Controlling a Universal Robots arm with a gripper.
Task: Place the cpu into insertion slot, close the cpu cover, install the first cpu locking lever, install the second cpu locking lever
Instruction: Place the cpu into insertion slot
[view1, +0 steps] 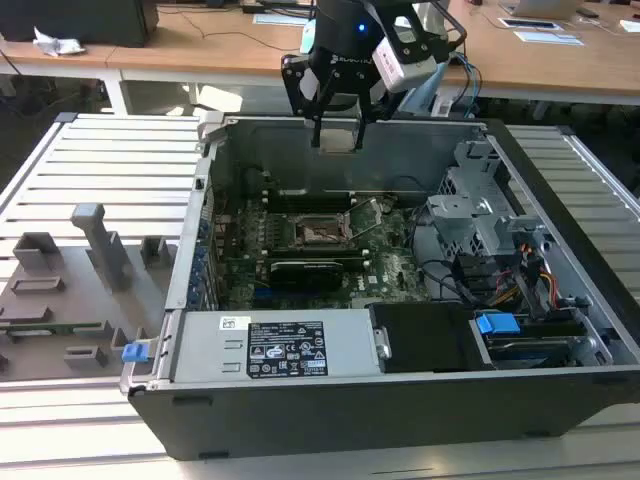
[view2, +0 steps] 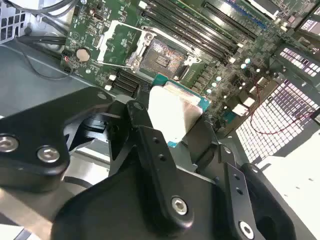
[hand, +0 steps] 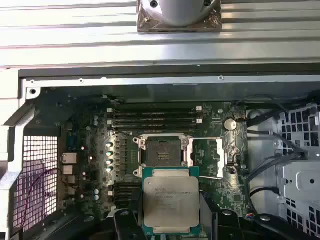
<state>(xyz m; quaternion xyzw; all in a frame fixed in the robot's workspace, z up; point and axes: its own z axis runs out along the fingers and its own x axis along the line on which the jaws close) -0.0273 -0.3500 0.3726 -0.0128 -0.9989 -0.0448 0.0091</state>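
The gripper (view1: 338, 138) is carrying the cpu (hand: 167, 202). The jaws are clamping two opposite edges of the chip, and its dull metal top is facing the first wrist camera. The cpu is hanging well above the insertion slot (hand: 161, 150) and is not yet over it: in the first wrist view the chip is sitting just to one side of the slot's opening rather than covering it. The cpu cover (hand: 207, 157) is lying swung open beside the slot, so the brownish pin field is showing bare inside the metal rim.

Judging from this, the placing of the cpu is the step in hand, and neither the cover nor the levers are being dealt with yet. To do it well, the chip is best kept level, with its edges squared to the slot's rim and its corner marks matched to the slot. It should be lowered straight down with no sideways sliding, since the pins are likely to bend easily. The jaws should let go only once the chip is resting flat inside the rim, clear of the open cover.

The arm is reaching over the open computer case (view1: 200, 230), which is lying on the slatted surface (view1: 100, 170). Its wrist is pointing down toward the slot, and the jaws are hanging above the level of the case's rim.
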